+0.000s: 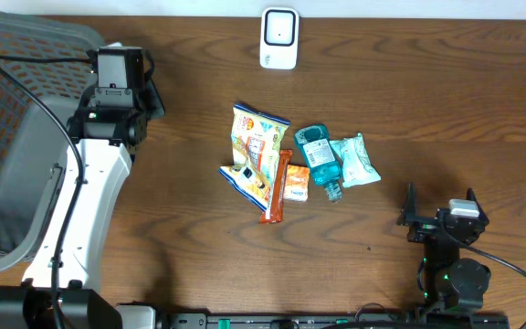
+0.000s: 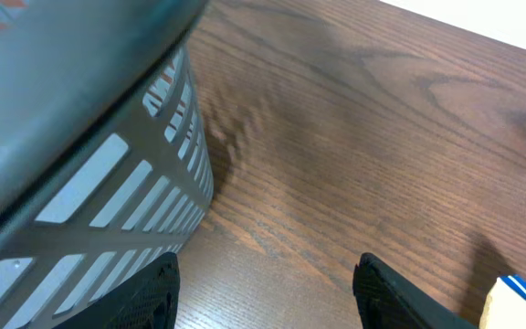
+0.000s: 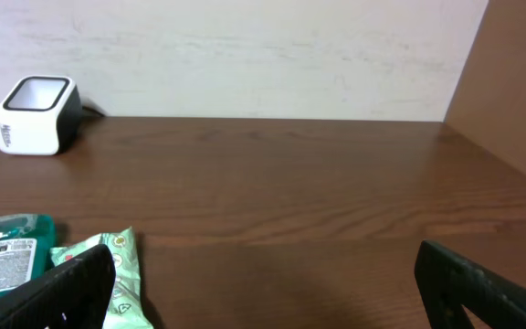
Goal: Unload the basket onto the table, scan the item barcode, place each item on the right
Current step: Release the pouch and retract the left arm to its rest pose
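Overhead: items clustered mid-frame on counter (image 1: 446,100): snack bag (image 1: 256,151), blue bottle (image 1: 319,157), wipes pack (image 1: 354,161). Barcode scanner (image 1: 279,38) top centre. Right fingers (image 3: 71,283) apart, empty, lower right; nearer, cluster lies up-left. Left fingers (image 2: 144,297) apart, empty, by basket (image 2: 108,183).

1. Snack bag (image 1: 257,151): printed panel, letters too small to read
2. Blue bottle (image 3: 3,265): white label with lines of print, blurred, illegible
3. Orange packet (image 1: 295,183): no legible wording
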Robot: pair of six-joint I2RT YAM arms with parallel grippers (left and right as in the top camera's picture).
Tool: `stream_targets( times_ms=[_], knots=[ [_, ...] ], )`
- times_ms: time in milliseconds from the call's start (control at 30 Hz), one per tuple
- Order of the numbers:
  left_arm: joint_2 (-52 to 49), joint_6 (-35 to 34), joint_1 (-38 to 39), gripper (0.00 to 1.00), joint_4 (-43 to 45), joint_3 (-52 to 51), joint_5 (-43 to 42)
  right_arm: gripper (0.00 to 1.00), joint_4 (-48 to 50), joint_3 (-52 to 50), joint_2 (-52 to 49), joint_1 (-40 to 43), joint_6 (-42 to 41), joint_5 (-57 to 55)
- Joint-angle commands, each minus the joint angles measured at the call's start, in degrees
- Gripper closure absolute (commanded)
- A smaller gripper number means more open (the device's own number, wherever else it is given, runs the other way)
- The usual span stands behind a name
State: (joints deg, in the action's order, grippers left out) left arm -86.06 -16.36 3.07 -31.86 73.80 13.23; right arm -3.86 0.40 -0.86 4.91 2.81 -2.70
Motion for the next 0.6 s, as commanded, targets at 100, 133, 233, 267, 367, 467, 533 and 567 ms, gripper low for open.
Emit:
stream_targets(
  times_ms=[100, 133, 233, 267, 367, 467, 533, 567],
  knots=[
    [2.1, 1.1, 1.8, 0.14, -0.1, -0.1, -2.1, 0.01, -0.2, -0.1, 0.2, -0.5, 0.7, 0.1],
    [3.0, 1.2, 2.1, 0.10, 0.3, 0.1, -2.1, 0.01, -0.2, -0.1, 0.2, -0.5, 0.7, 0.1],
    [7.4, 1.4, 3.1, 0.02, 3.4, 1.2, -2.1, 0.01, -0.2, -0.1, 0.2, -0.5, 0.7, 0.1],
    [9.2, 1.4, 3.3, 0.02, 5.2, 1.4, -2.1, 0.01, -0.2, -0.1, 0.2, -0.5, 0.7, 0.1],
    [15.4, 2.7, 3.6, 0.02, 13.2, 1.5, -2.1, 0.01, -0.2, -0.1, 0.2, -0.5, 0.7, 0.1],
    [20.5, 5.1, 3.6, 0.02, 21.4, 1.5, -2.1, 0.01, -0.2, -0.1, 0.2, -0.5, 0.7, 0.1],
    [23.0, 7.6, 3.6, 0.02, 25.6, 1.5, -2.1, 0.01, -0.2, -0.1, 0.2, -0.5, 0.7, 0.1],
    [23.8, 9.6, 3.6, 0.02, 26.8, 1.5, -2.1, 0.01, -0.2, -0.1, 0.2, -0.5, 0.7, 0.1]
  ],
)
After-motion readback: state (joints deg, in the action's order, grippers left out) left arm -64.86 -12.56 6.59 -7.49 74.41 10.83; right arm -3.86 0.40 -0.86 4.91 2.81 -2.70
